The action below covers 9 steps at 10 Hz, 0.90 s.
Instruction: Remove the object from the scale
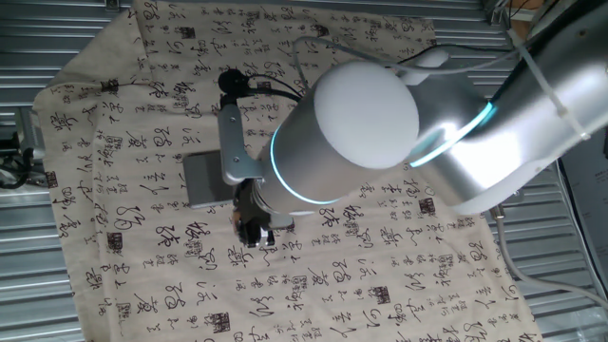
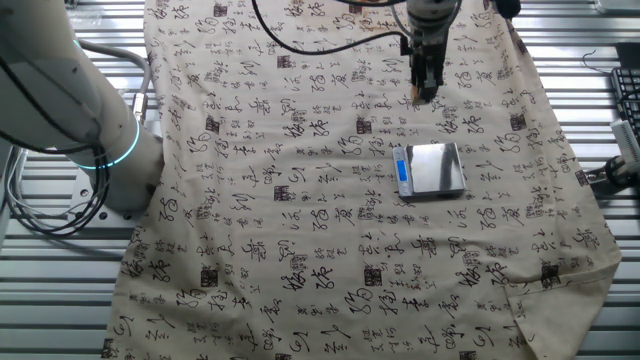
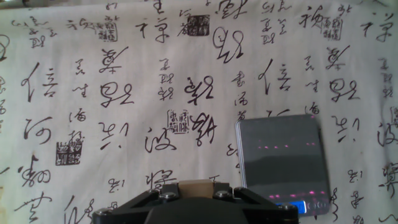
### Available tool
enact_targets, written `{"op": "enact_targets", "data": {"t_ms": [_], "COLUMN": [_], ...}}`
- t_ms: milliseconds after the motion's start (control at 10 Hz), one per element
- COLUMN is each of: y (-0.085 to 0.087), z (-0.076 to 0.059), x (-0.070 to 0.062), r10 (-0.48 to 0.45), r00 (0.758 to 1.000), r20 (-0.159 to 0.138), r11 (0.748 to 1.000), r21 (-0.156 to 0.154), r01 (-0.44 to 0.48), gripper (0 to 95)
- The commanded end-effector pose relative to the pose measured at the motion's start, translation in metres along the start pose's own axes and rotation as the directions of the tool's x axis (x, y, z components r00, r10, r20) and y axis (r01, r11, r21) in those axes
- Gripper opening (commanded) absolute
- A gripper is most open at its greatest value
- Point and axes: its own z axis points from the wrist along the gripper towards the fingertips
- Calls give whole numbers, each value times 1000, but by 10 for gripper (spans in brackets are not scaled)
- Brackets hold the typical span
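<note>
The scale (image 3: pixel 283 162) is a flat grey plate with a blue strip on its near edge, and its top is bare. It also shows in the other fixed view (image 2: pixel 432 168) and, partly hidden by the arm, in one fixed view (image 1: pixel 204 179). The small tan cube (image 3: pixel 194 186) sits between my fingers at the bottom of the hand view. My gripper (image 3: pixel 194 190) is shut on it, off to the side of the scale and over the cloth. The gripper also shows in both fixed views (image 2: pixel 424 93) (image 1: pixel 255 231).
A beige cloth printed with black characters (image 2: pixel 300 200) covers the table; ribbed metal shows around it (image 1: pixel 57 38). The robot's base (image 2: pixel 60 90) stands at the left and a black cable (image 2: pixel 330 40) crosses the cloth's far end. A keyboard edge (image 2: pixel 628 100) is at right.
</note>
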Motion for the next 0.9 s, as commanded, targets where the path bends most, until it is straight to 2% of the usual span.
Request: {"op": "enact_targets", "data": {"t_ms": [100,500,600,700,900], "y": [0,1,1,2,4], "z": [0,5,9,23,40], "x": [1,2,2,5,9], "r10": [-4,-5,-8,-9,-15], "r00": [1000,1000,1000,1000,1000], "r20": [-1,-6,-6,-3,-1], "r11": [1000,1000,1000,1000,1000], "r21": [-7,-14,-13,-14,-13], "r01": [4,5,7,9,15], "gripper": [0,0,0,0,0]}}
